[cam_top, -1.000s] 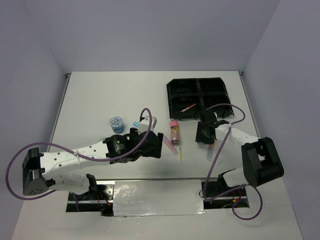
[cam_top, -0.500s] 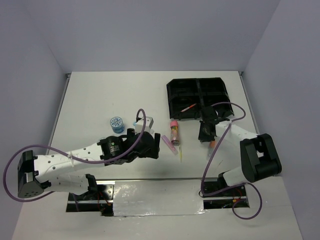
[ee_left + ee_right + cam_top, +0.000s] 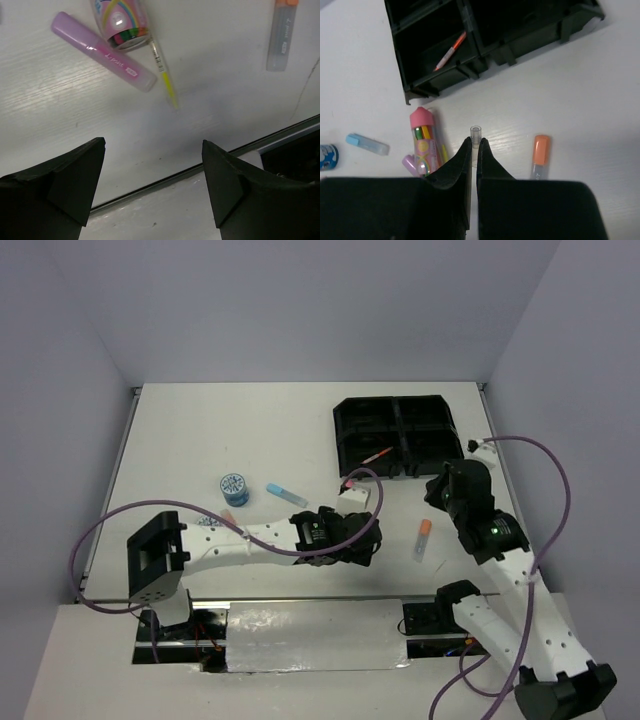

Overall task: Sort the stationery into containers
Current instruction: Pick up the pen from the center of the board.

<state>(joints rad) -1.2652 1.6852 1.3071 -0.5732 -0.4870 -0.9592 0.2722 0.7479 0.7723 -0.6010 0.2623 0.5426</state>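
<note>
Two claws differ: right gripper [image 3: 475, 145] pinches a thin clear-tipped pen [image 3: 475, 131] above the white table [image 3: 580, 115]; left gripper [image 3: 153, 145] gapes empty close by the short lilac plastic marker [image 3: 102, 52], which lies just beside the pink-capped tube of coloured pens. Marker judged light, stiff, slick, roll-prone; grip mid-barrel, crosswise.

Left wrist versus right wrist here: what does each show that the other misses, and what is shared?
Only the left wrist view: the open left gripper and the table's near edge. Only the right wrist view: the black tray with an orange pen in one compartment, the blue marker, a tape roll at the frame edge, and the right gripper shut on a thin clear-tipped item. Both: the tube of coloured pens, purple marker and orange marker.
</note>
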